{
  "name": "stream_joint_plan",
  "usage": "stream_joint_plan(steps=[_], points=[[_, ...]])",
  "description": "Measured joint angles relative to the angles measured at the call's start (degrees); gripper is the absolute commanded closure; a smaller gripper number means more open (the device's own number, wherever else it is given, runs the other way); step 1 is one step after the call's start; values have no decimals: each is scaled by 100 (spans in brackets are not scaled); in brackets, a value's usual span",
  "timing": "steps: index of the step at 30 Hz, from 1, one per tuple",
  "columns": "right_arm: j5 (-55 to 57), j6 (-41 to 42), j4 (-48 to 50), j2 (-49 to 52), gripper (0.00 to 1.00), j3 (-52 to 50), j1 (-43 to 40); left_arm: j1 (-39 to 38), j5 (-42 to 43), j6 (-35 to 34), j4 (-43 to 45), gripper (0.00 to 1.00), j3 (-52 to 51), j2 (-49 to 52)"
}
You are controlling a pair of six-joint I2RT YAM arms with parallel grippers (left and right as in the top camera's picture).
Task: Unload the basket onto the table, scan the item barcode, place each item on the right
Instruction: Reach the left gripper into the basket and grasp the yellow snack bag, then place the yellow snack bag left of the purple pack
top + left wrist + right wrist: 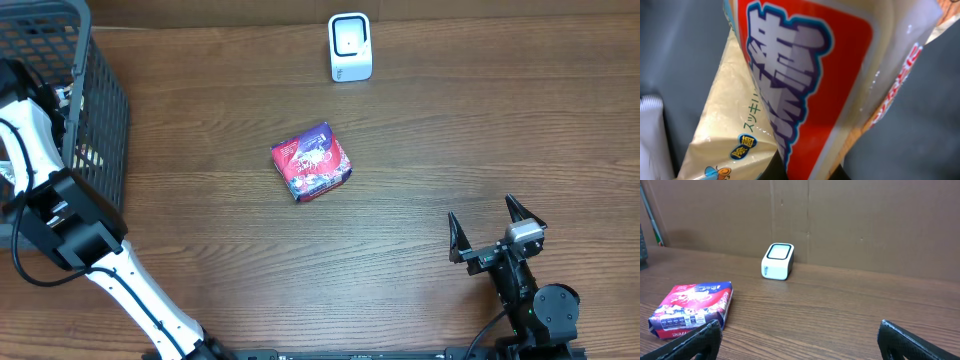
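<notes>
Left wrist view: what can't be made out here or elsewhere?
- Left wrist view: a packet fills the frame, cut off by the edges; all but the fingertips hidden.
- Overhead: left gripper hidden by its own arm at the basket.
- Right wrist view: red pack label print too small.

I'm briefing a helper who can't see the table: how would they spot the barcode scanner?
On the brown wooden table, look to the far edge. The small white rounded box there is it; unlike the red and purple packet mid-table, it is plain white with a dark-rimmed window.

Red-and-purple packet (312, 161), white scanner (350, 47), grey basket (105, 110), wood-grain table (450, 130), seemingly cream-and-red wrapper (805, 75)
</notes>
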Motion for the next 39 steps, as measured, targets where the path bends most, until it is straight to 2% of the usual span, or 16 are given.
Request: stream_joint_plan(steps=[4, 12, 17, 23, 27, 34, 39], points=[[0, -4, -4, 0, 0, 0, 0, 0, 177, -63, -787, 96, 675, 20], [-2, 0, -4, 0, 0, 0, 0, 0, 590, -535, -2199, 96, 3091, -249], [-2, -4, -4, 0, 0, 0, 0, 4, 1644, -800, -2702, 96, 3847, -957], [-2, -2, -4, 0, 0, 0, 0, -131, 3936, -831, -3482, 96, 4092, -1915], [0, -2, -2, 0, 0, 0, 0, -656, 4863, -647, -3694, 96, 4085, -2076], [-2, -4, -7, 0, 0, 0, 0, -1906, 5265, -15, -3698, 96, 3464, -1974], [0, 0, -2, 0, 0, 0, 0, -2955, 4717, 251, -3692, 96, 2601, -1969]])
